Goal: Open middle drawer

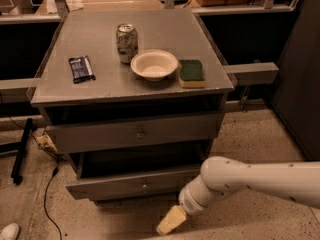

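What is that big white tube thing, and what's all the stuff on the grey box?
The white tube is a robot's arm. At its tip is a yellowish pincer, the part it grabs with. It hangs low near the floor, just in front of the middle drawer, which stands pulled out. I see nothing in the pincer. There is one camera, looking down on a grey cabinet. On top of it sit a drink can, a white bowl, a green sponge and a dark snack packet.

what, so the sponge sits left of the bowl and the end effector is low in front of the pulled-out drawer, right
No: the camera view shows the sponge right of the bowl. The end effector is low in front of the pulled-out drawer, as you said.
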Controlling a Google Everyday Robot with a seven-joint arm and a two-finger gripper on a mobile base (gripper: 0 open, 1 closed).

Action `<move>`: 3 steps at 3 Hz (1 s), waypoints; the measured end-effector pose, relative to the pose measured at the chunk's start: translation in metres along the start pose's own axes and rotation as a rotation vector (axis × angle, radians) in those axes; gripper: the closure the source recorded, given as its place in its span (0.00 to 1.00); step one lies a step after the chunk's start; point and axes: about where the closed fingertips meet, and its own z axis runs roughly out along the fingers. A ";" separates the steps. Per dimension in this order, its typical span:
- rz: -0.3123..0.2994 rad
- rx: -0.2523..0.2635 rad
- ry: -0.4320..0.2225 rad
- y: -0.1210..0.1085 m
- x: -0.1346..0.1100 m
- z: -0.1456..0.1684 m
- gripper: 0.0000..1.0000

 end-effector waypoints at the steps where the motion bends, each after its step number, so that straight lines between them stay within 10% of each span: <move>1: 0.028 -0.037 0.031 0.025 0.038 -0.009 0.00; 3: -0.109 0.024 -0.028 0.004 -0.035 -0.010 0.00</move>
